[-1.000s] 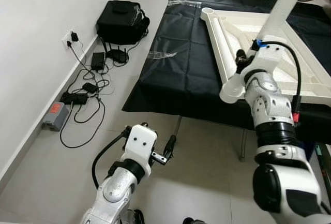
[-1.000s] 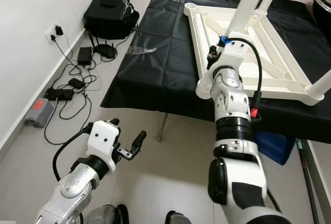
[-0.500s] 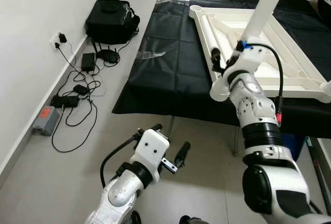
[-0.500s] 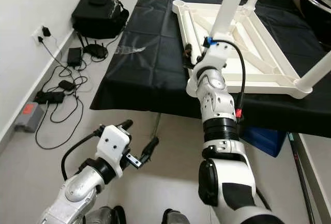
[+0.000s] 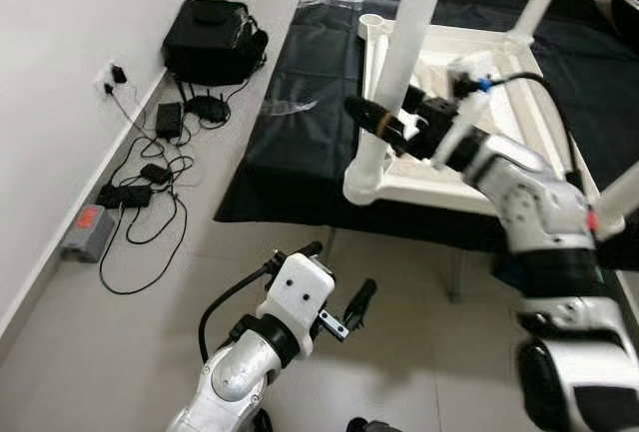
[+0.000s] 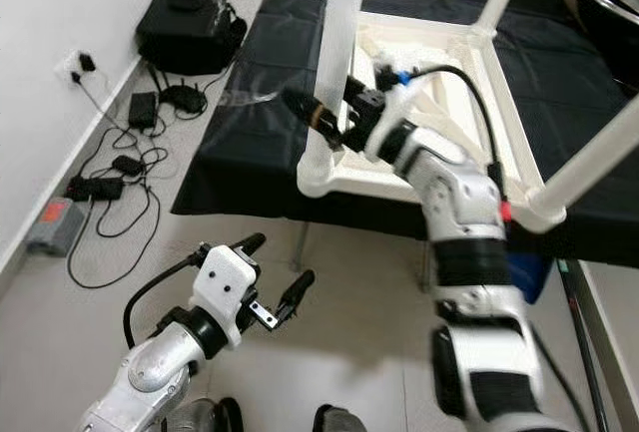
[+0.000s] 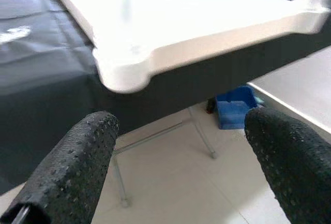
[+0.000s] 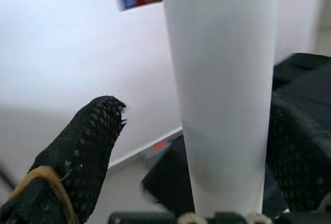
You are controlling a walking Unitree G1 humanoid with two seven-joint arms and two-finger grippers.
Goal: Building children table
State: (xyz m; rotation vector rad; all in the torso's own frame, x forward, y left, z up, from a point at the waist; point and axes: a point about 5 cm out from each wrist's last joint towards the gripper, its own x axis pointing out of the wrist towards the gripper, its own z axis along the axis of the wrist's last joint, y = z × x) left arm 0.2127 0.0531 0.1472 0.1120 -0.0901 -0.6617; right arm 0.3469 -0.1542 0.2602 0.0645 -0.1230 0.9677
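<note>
A white children's table [image 5: 479,188] lies upside down on a black-covered table [image 5: 290,143], its legs pointing up. Its near corner [image 5: 361,188] hangs over the black table's front edge. My right gripper [image 5: 384,121] is open, and the nearest white leg [image 5: 409,33] stands between its two fingers. In the right wrist view that leg [image 8: 222,105] sits close to one finger, with a gap to the other finger [image 8: 88,151]. My left gripper [image 5: 336,274] hangs open and holds nothing, at about table-top height in front of the black table; the white corner [image 7: 124,74] lies ahead of it.
A white wall runs along the left, with a black bag [image 5: 215,41], cables and chargers [image 5: 150,168] and a grey box [image 5: 85,230] at its foot. A blue box [image 7: 235,113] sits under the black table, beside a metal leg [image 5: 329,242].
My right arm has swung left, and its fingers now straddle the nearest leg. The white table has slid and turned, so its corner overhangs the front edge. The left gripper has barely moved.
</note>
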